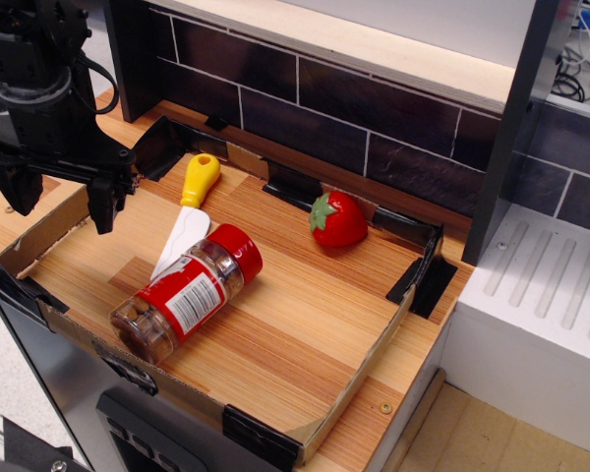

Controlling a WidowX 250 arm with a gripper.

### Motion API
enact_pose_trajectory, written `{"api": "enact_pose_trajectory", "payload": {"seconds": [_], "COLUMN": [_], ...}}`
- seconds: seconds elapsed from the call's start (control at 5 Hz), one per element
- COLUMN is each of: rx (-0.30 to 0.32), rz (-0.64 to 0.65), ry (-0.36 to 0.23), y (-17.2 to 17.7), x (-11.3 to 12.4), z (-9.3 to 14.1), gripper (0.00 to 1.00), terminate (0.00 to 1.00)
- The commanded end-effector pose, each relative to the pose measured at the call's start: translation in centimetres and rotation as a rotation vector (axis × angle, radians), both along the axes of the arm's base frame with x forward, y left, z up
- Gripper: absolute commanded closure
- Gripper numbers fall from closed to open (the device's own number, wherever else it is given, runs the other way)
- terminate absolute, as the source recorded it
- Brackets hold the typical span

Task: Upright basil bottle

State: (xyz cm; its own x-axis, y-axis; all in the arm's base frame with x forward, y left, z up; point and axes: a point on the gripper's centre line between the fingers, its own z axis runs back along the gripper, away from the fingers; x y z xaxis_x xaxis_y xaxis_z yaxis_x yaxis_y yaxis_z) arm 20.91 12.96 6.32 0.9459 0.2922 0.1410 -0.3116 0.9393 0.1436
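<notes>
The basil bottle (187, 293) lies on its side on the wooden counter (305, 324), inside a low cardboard border (359, 379) that fences off the work area. Its red screw cap (234, 250) points up and to the right in the view, toward the back wall, while its clear base points down and left, close to the front cardboard edge. The red-and-white label wraps the middle of the jar, and brown contents show through the clear plastic at the base end.

The gripper (57, 197) hangs at the far left of the view, above the left cardboard edge — well apart from the bottle, up and to the left of it. Its two dark fingers (103, 205) point downward with a wide gap between them, and nothing sits between them; it grips no object.

Between gripper and bottle, a toy knife (189, 221) with a yellow handle and a white blade lies on the wood. The blade tip runs down toward the bottle and seems to pass just behind its cap end — whether the two touch is not clear.

A red strawberry toy (337, 218) with a green top sits further right, near the back edge, apart from the bottle. Dark tiles (374, 113) line the wall behind the counter.
</notes>
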Motion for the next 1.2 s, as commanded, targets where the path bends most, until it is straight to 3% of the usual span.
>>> {"api": "enact_pose_trajectory", "payload": {"seconds": [0.0, 0.2, 0.6, 1.0], "rx": [0.000, -0.008, -0.091, -0.034], "rz": [0.000, -0.047, -0.082, -0.279], "ry": [0.000, -0.032, -0.033, -0.018], "y": [0.0, -1.4, -5.5, -9.1], "x": [0.0, 0.6, 3.6, 6.6], "z": [0.0, 1.8, 5.1, 2.6], "gripper": [0.00, 0.00, 0.00, 0.00], "terminate": [0.00, 0.00, 0.00, 0.00]}}
